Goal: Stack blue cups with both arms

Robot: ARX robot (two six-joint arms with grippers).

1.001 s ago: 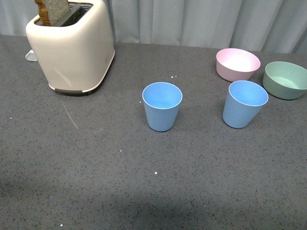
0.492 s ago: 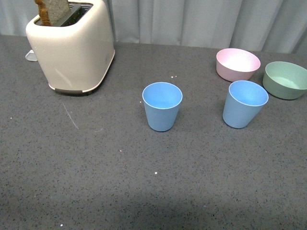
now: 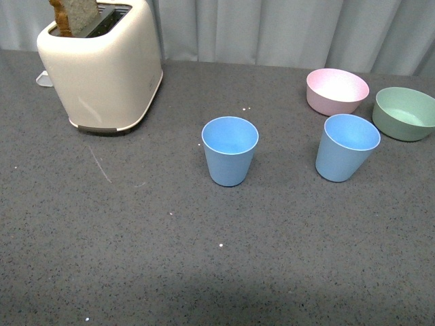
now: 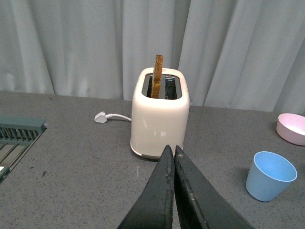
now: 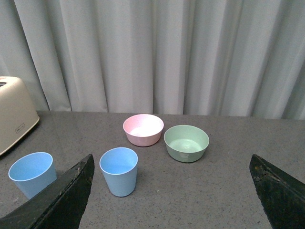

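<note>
On the grey tabletop, front view: the centre cup stands upright and alone; the bowl-side cup stands upright just in front of the pink bowl and near the green bowl. The cups are well apart and neither arm shows. The toaster sits at the far left, a bread slice sticking up from a slot. No writing legible.

Left wrist view: the left gripper has its fingers pressed together, nothing between them, aimed towards the toaster. One cup shows off to the side, apart from the gripper. A white plug lies beside the toaster.

Right wrist view: the right gripper is spread wide and empty, with the bowl-side cup ahead between its fingers. A small mark on the toaster's side is too small to read.

Judgement: stacking is not begun; the approach is in hand. Next, the left fingers need to part, and each arm must reach its nearer cup.
</note>
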